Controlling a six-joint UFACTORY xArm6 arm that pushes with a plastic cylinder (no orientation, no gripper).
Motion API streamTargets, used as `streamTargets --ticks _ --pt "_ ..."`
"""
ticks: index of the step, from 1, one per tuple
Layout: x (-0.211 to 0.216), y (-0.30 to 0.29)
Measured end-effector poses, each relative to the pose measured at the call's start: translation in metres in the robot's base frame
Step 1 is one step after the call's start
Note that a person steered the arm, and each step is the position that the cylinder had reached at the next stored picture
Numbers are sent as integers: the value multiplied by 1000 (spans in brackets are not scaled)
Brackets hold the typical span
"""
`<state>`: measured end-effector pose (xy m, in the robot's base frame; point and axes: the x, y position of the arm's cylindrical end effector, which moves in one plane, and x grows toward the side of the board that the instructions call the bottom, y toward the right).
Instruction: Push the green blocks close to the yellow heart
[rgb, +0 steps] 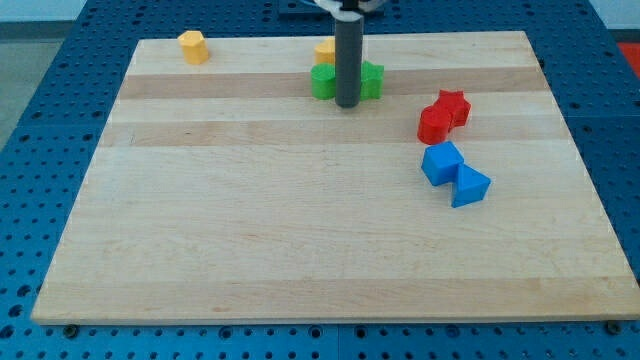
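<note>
Two green blocks sit side by side near the view's top centre: one (323, 82) on the left and one (371, 79) on the right, which looks star-shaped. A yellow block (325, 49) lies just above them, largely hidden by the rod, so I cannot make out its shape. Another yellow block (193, 46) lies at the view's top left. My tip (347, 103) is between the two green blocks, at their lower edge. The rod covers the gap between them.
Two red blocks (444, 115) touch each other right of centre. Two blue blocks (455, 174) touch just below them, one a cube, one a wedge. The wooden board (300, 230) lies on a blue pegboard.
</note>
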<state>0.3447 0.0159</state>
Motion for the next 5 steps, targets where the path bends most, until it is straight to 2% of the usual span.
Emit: streamTargets --ticks 1,2,5 --pt "15 -18" --pt "1 -38" --pt "-44 -38"
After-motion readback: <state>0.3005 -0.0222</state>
